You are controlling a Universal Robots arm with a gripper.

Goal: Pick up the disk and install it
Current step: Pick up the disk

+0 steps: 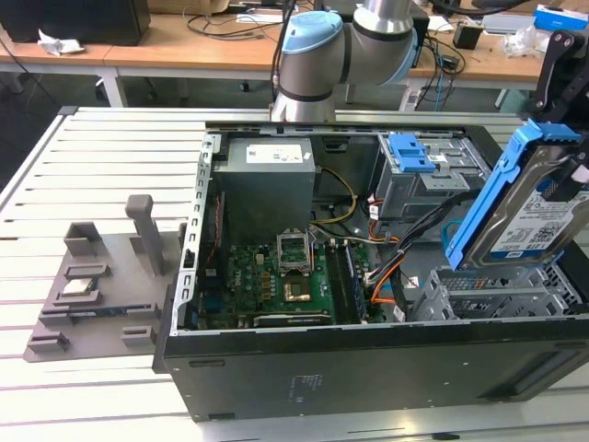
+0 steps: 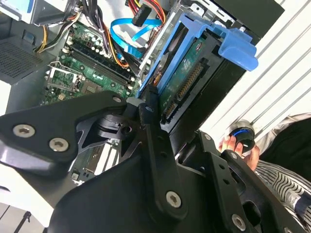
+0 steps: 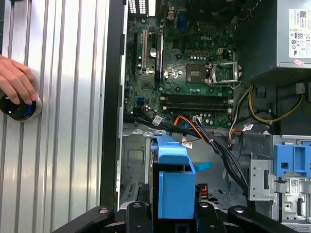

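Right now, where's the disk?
At the exterior view's right, the disk tilts above the grey drive cage in the open case. The first wrist view shows the gripper clamping it.

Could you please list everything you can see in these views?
disk: one, silver, blue carrier, tilted over the drive cage, exterior view's right.
computer case: one, black, open, on the table.
motherboard: one, green, inside the case.
power supply: one, grey, inside the case.
latch: one, blue, atop drive bay.
chip: one, silver, on grey tray, exterior view's left.
hand: one, on a black-and-blue knob.
arm: one, grey and blue, behind the case.
pincer: one, black, shut on the disk.
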